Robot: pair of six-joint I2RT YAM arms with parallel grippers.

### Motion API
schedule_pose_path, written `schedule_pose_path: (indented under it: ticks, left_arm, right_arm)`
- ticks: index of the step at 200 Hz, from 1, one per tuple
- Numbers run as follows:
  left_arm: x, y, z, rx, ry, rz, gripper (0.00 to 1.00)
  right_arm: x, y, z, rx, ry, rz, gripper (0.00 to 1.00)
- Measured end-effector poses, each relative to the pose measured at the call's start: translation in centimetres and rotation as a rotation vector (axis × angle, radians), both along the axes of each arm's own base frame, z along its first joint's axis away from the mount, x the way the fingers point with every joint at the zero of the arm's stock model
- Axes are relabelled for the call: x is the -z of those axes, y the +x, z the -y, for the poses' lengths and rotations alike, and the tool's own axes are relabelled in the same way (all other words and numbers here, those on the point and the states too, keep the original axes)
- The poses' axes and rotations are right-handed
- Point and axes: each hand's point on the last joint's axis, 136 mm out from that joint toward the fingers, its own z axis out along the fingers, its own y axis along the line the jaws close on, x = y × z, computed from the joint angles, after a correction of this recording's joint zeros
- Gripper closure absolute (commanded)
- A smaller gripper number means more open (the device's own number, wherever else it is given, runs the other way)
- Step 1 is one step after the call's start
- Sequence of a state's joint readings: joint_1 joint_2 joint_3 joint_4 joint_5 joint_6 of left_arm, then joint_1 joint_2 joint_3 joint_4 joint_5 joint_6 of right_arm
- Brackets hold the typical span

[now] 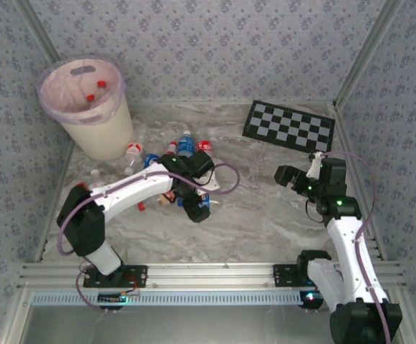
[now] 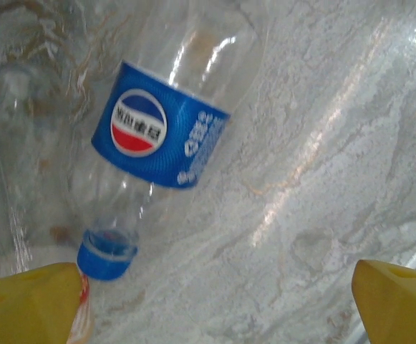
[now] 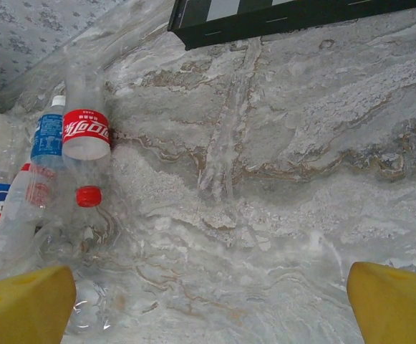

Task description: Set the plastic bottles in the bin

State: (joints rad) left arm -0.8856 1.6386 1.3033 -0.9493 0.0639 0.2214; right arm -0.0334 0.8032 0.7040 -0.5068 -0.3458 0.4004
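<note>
Your left jaws, released, face a blue-labelled bottle [image 2: 157, 132] lying on the worktop [image 2: 322, 179]; your right jaws are released too.

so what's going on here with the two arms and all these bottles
Two robot arms are clearing small clear plastic bottles from a grey marble table into a round cream-white bin. Two red-capped bottles already lie in it; most lie clustered on the table. The left gripper is open and aimed at a blue-labelled, blue-capped bottle, holding nothing. The right gripper is open too, over bare table.
</note>
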Motion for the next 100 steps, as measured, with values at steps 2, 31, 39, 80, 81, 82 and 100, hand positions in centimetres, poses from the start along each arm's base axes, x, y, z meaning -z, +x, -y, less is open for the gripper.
schedule_pose_path:
  ticks: [2, 31, 39, 80, 81, 82, 100]
  left_arm:
    - [0.1, 0.1, 0.1, 0.003, -0.002, 0.001, 0.02]
    - [2.4, 0.8, 1.5, 0.054, 0.017, -0.025, 0.02]
    - [3.1, 1.0, 1.9, 0.066, 0.021, -0.032, 0.02]
    - [4.6, 1.9, 3.1, 0.110, 0.038, -0.045, 0.05]
    - [4.6, 1.9, 3.2, 0.111, 0.037, -0.045, 0.05]
    - [4.6, 2.0, 3.2, 0.112, 0.037, -0.044, 0.05]
    - [4.9, 2.2, 3.5, 0.117, 0.037, -0.044, 0.14]
  right_arm:
    - [0.0, 0.0, 0.0, 0.000, 0.000, 0.001, 0.01]
    - [-0.1, -0.1, -0.1, -0.004, 0.007, 0.004, 0.01]
    - [-0.1, -0.1, -0.1, -0.004, 0.007, 0.004, 0.01]
    - [0.1, -0.1, -0.1, -0.005, 0.009, -0.001, 0.01]
    - [0.1, -0.1, -0.1, -0.005, 0.009, -0.002, 0.01]
    - [0.1, -0.1, -0.1, -0.005, 0.009, -0.002, 0.01]
    - [0.3, -0.2, -0.1, -0.003, 0.010, -0.007, 0.01]
